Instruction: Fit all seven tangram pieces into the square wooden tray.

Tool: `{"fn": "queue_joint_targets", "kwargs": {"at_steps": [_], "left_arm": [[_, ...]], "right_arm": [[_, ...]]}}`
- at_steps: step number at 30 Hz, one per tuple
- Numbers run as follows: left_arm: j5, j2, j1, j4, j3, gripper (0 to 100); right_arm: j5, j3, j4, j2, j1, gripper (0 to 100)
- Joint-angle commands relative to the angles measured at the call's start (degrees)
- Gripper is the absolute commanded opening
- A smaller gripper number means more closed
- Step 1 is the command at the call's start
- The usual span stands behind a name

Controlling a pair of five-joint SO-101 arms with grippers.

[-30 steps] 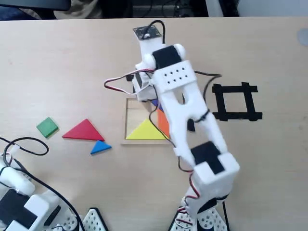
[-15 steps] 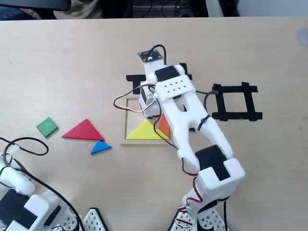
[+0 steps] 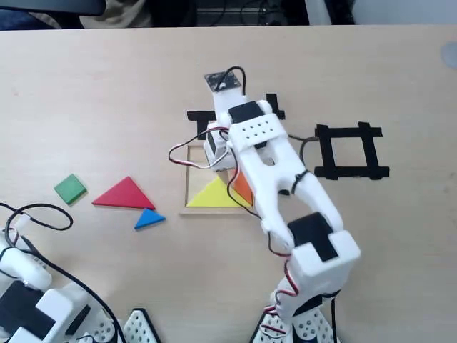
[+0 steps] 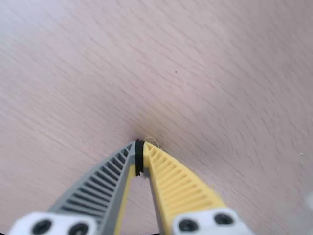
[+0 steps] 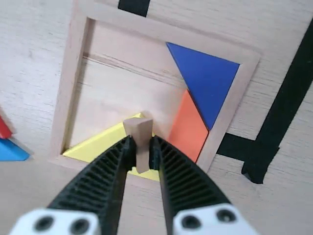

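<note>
Drawn back, right hand [image 5: 139, 143] grasps a tan piece [image 5: 138, 128] over the half-hidden tray [image 3: 188, 189]; left hand [image 4: 139, 149] clenched.

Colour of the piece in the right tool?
Tan, unpainted wood piece; best in right wrist view.

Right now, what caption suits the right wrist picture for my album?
Right gripper pinching a tan piece over the tray holding a yellow piece, an orange piece and a blue piece.

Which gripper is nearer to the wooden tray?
Right. The right gripper is above the tray, shut on a tan piece; the left gripper is over bare table, away from it.
</note>
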Motion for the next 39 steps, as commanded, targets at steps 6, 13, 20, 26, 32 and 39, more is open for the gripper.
{"fn": "queue_joint_targets", "kwargs": {"at_steps": [6, 13, 20, 26, 32, 39], "left_arm": [[-0.44, -1.49, 0.66, -0.44, -0.22, 3], [-0.44, -1.49, 0.66, -0.44, -0.22, 3], [-0.44, -1.49, 0.66, -0.44, -0.22, 3], [-0.44, -1.49, 0.66, -0.44, -0.22, 3], [-0.44, -1.49, 0.66, -0.44, -0.22, 3], [-0.44, -1.49, 0.57, -0.44, -0.22, 3]], "right_arm": [[-0.26, -2.24, -1.93, 3.03, 2.20, 1.1], [-0.18, -2.15, -2.90, 3.21, 2.20, 1.1], [-0.18, -2.07, -3.87, 3.21, 1.93, 1.1], [-0.18, -2.24, -4.04, 3.30, 1.93, 1.1], [-0.18, -2.86, -4.04, 5.14, 2.02, 1.1], [-0.62, -5.76, -3.60, 10.07, 2.20, 1.1]]}}
